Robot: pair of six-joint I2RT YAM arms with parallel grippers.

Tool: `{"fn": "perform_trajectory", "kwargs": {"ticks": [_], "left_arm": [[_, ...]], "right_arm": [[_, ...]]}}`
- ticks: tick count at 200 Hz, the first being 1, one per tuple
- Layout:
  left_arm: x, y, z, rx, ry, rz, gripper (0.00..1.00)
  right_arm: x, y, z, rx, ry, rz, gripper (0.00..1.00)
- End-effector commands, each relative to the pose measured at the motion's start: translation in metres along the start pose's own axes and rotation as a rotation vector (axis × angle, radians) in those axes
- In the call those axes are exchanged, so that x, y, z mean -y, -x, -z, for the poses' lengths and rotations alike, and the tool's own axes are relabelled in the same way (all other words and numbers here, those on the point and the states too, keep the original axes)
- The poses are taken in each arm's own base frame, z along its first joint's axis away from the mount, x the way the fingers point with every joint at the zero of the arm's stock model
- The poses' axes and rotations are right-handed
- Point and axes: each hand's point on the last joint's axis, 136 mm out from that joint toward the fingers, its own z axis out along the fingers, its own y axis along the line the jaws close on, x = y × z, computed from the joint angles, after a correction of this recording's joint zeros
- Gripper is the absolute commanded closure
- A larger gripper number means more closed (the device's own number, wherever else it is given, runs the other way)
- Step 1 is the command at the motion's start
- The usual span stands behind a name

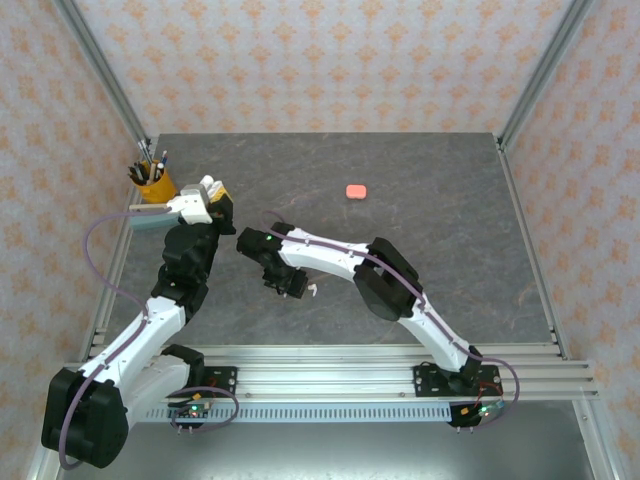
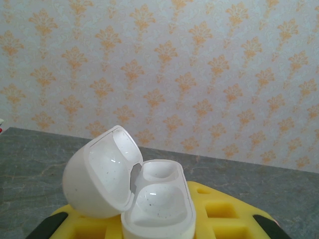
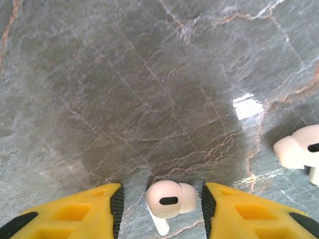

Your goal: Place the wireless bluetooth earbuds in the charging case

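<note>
1. Top external view, left side: the left gripper (image 1: 207,198) is raised just beside a pen cup (image 1: 153,182) and clamped on the white charging case (image 2: 158,201).
2. Left wrist view: the case is smooth, glossy plastic. Its rounded lid (image 2: 99,174) is hinged open leftward, and yellow fingers (image 2: 219,214) flank the base.
3. Right wrist view: the right gripper (image 3: 162,194) is partly open and grips nothing. Its black pads (image 3: 117,204) stand on either side of a white stemmed earbud (image 3: 167,200), with a narrow gap on each side.
4. A second earbud (image 3: 299,152) lies further right, outside the jaws, on the grey veined table (image 3: 124,89).
</note>
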Motion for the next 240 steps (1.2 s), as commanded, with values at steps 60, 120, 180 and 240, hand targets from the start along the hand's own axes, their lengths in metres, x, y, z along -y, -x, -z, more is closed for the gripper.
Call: {"fn": "perform_trajectory", "kwargs": {"ticks": [60,120,180,240], "left_arm": [[-0.001,0.016,0.002,0.071,0.002,0.032,1.00],[0.000,0.015,0.002,0.066,-0.003,0.036,1.00],[0.000,0.014,0.001,0.062,-0.003,0.039,1.00],[0.000,0.015,0.001,0.063,-0.005,0.041,1.00]], "right_arm": [[0.016,0.019,-0.007,0.070,-0.088,0.030,0.58],[0.019,0.020,-0.011,0.072,-0.089,0.029,0.60],[0.017,0.015,-0.013,0.047,-0.062,0.008,0.60],[0.014,0.014,-0.012,0.044,-0.047,0.008,0.71]]}}
